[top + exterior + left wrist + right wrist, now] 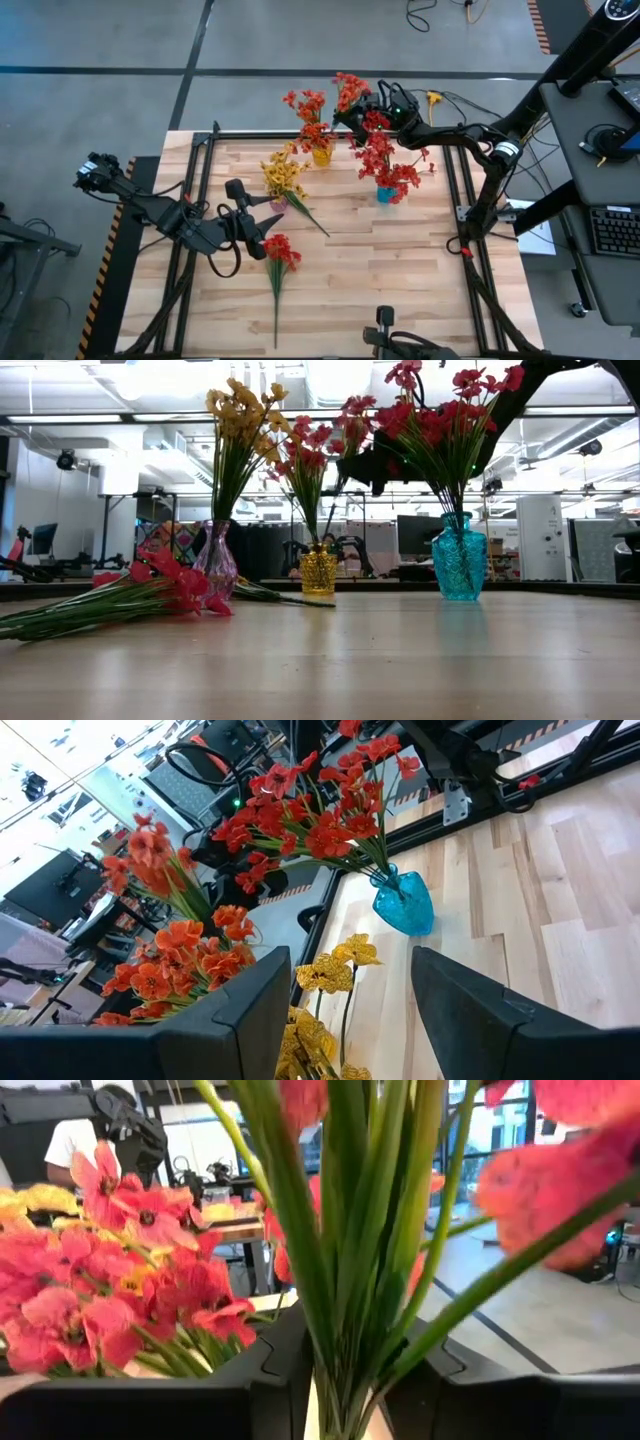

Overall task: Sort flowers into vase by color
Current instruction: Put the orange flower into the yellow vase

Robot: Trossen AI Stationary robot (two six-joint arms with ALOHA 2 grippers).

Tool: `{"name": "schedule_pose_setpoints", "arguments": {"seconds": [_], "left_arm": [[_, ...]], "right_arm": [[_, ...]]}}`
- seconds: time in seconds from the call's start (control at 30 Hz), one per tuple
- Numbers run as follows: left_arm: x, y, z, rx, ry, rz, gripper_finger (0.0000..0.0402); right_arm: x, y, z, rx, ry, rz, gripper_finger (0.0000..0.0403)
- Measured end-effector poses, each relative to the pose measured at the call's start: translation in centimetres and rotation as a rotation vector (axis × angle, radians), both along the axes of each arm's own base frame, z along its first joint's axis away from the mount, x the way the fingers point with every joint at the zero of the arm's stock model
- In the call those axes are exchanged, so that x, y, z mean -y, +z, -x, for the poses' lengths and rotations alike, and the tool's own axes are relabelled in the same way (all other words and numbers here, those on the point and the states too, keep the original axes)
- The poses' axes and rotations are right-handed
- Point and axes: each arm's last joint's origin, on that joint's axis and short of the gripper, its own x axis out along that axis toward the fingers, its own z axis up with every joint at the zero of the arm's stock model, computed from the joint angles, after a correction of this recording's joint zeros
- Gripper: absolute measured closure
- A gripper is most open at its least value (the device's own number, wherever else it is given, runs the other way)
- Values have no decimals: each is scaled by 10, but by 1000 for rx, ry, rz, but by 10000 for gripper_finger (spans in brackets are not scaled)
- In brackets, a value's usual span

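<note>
The right hand (pixel 372 112), above the yellow vase, grasps red flowers (pixel 340 1260) between slightly parted fingers. Release only once the stems stand settled in the vase. The left hand (pixel 262 240) waits released near the red spray (pixel 279 252) on the surface (pixel 400 280).

The surface (pixel 400 270) is pale, matt wood in jointed strips, edged by dark metal rails (pixel 455 190). The blue vase (pixel 459 558) looks like glossy, translucent glass; the yellow vase (pixel 318 571) is textured and shiny. Flowers (pixel 320 820) look cloth-like.
</note>
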Motion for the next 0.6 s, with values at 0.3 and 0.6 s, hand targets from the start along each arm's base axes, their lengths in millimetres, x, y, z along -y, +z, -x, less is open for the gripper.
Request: {"name": "schedule_pose_setpoints", "arguments": {"seconds": [0.3, 0.6], "left_arm": [[0, 0, 0, -2, 0, -1, 210], [0, 0, 0, 11, 5, 17, 210]], "right_arm": [[1, -4, -2, -54, 7, -22, 287], [3, 0, -9, -129, 20, -53, 234]]}}
